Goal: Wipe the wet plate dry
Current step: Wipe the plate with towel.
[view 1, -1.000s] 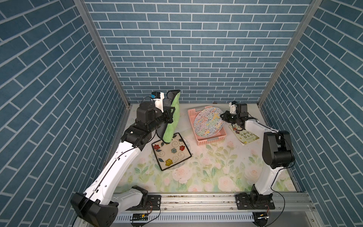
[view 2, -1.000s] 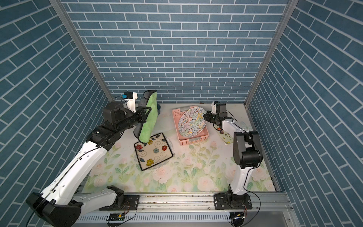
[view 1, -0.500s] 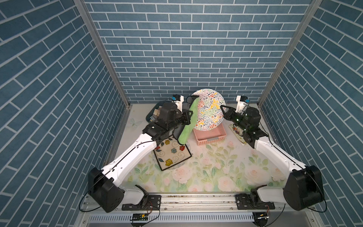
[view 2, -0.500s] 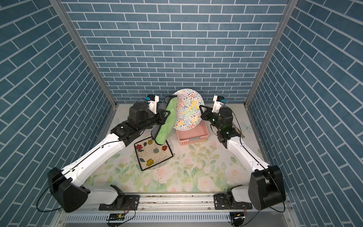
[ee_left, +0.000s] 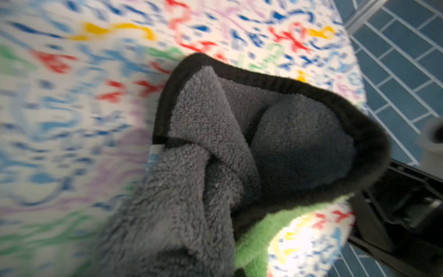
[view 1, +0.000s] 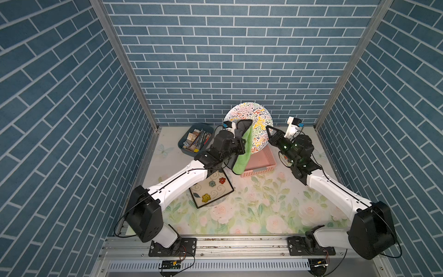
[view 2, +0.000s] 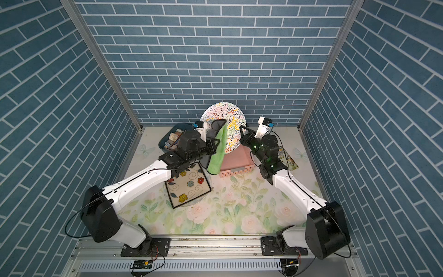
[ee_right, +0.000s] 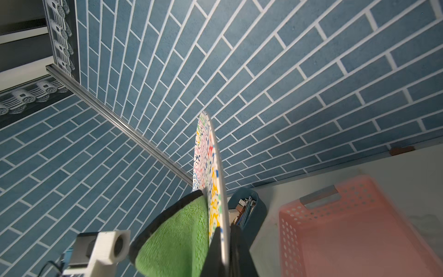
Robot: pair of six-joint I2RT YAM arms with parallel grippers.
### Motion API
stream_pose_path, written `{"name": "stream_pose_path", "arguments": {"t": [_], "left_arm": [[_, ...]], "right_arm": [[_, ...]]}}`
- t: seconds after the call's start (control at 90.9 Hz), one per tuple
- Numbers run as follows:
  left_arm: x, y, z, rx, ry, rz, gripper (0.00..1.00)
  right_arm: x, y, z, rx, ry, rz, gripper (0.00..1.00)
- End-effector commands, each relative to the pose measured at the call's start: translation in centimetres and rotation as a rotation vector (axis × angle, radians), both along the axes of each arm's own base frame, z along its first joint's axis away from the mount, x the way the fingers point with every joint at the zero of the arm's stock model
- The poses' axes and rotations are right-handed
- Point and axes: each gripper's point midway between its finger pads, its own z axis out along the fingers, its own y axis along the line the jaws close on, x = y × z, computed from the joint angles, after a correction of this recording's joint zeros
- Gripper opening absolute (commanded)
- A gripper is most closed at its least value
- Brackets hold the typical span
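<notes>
Plate (view 1: 255, 114) is up on edge in the air at 12 o'clock of the table (view 1: 251, 211), above the pink basket (view 1: 261, 164) and close in front of the back wall (view 1: 239, 72). Same in both top views (view 2: 229, 111).

Right gripper (view 1: 269, 135) pinches the plate rim at about 3 o'clock. In the right wrist view its two fingers (ee_right: 215, 251) sit one on each face of the rim, pressed onto it.

Left gripper (view 1: 241, 145) is pressed together on the microfibre cloth (view 1: 245, 150), grey side toward the arm, green side on the plate. Its jaws are buried in the pile, so the fingertips don't show.

Cloth vs plate: it lies on the patterned face from roughly the centre down to 7 o'clock and hangs past the rim there. The left wrist view shows the black-hemmed corner (ee_left: 215, 144) flat on the pattern (ee_left: 72, 96), with motion blur on the plate.

Bare plate face: 9 through 12 to 3 o'clock.

Room – the stationery bin (view 1: 184, 141) sits near the left gripper at its 9 o'clock, the square flower plate (view 1: 211, 189) lies under the left forearm, and the basket is directly below. Air above the plate is free up the wall.
</notes>
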Motion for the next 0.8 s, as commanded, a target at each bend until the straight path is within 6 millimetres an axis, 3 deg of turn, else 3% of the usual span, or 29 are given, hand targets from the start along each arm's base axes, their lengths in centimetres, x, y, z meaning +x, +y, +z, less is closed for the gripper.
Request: {"name": "stream_pose_path", "arguments": {"t": [0.0,0.077,0.143,0.198,0.253,0.352,0.385,0.451,0.517,0.638,0.682,0.726,0.792], "left_arm": [[-1.3,-4.2,-2.8,0.006,0.076,-0.121,0.0],[0.6,-1.8,-2.9,0.018,0.097,-0.024,0.0],[2.5,2.1,-2.9,0.016,0.117,0.095,0.0],[3.2,4.2,-2.3,-0.011,0.106,0.145,0.0],[2.8,3.9,-1.6,-0.028,0.075,0.111,0.0],[0.8,-1.4,-0.3,-0.047,0.048,-0.087,0.0],[0.1,-3.2,-0.7,-0.018,0.054,-0.131,0.0],[0.2,-4.5,-0.1,0.01,0.045,-0.145,0.0],[2.0,-2.3,0.4,0.003,0.048,-0.061,0.0],[6.6,6.2,1.2,-0.071,0.086,0.173,0.0],[7.1,7.8,1.7,-0.073,0.069,0.216,0.0],[7.2,7.9,2.3,-0.057,0.044,0.216,0.0],[6.5,4.7,3.0,-0.05,0.027,0.106,0.0]], "right_arm": [[-5.1,2.3,11.2,0.421,-0.157,0.249,0.0],[-5.0,1.2,11.8,0.432,-0.165,0.228,0.0],[-4.8,-0.1,11.8,0.421,-0.157,0.197,0.0],[-4.7,-1.0,11.6,0.413,-0.155,0.172,0.0],[-4.7,-1.2,11.4,0.404,-0.152,0.163,0.0],[-5.3,0.8,11.7,0.401,-0.162,0.228,0.0],[-5.6,1.6,12.0,0.404,-0.175,0.256,0.0],[-6.3,2.9,12.7,0.408,-0.197,0.311,0.0],[-6.8,3.1,13.1,0.413,-0.219,0.33,0.0],[-7.6,2.6,13.2,0.37,-0.244,0.317,0.0],[-7.8,2.7,12.7,0.354,-0.238,0.319,0.0],[-8.2,3.0,12.4,0.344,-0.239,0.334,0.0],[-8.7,4.2,12.1,0.318,-0.246,0.368,0.0]]}}
